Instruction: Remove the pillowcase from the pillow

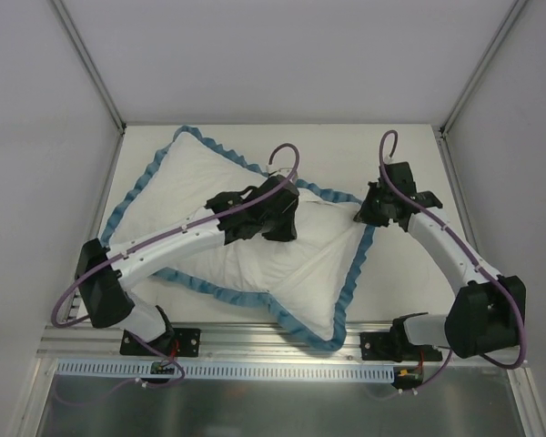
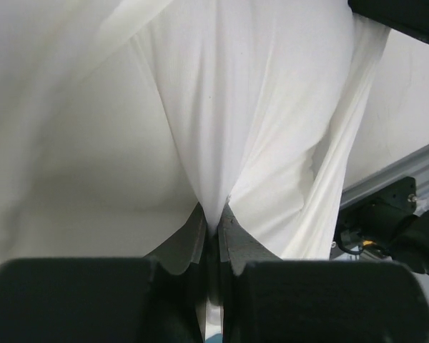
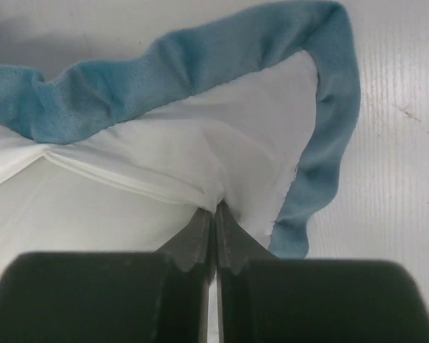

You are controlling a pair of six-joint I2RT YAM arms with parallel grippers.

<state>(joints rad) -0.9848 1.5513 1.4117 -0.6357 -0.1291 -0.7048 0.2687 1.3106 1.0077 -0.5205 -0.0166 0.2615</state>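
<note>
1. The pillowcase [image 1: 200,182] lies spread across the middle of the table [image 1: 400,150], white side up. Its teal ruffle [image 1: 127,196] runs round the outline.
2. One corner of the cover points to the table's far left. Another hangs toward the table's near edge, just right of centre.
3. The left gripper [image 1: 280,221] sits over the table's centre, on the white cloth.
4. In the left wrist view its fingers [image 2: 189,239] are clenched on a fold of the white fabric. The fabric rises from the pinch in a tight tent with creases fanning away.
5. The right gripper [image 1: 364,216] is at the table's right half, at the pillowcase corner nearest that side.
6. In the right wrist view its fingers [image 3: 196,232] are pressed together on white cloth just inside the ruffle. The teal edge curves round the corner right beside the tips, and bare table shows beyond it.
7. The white mass looks plumper toward the table's near side, so the pillow is probably inside. White on white, though, I cannot tell it apart from the cover.
</note>
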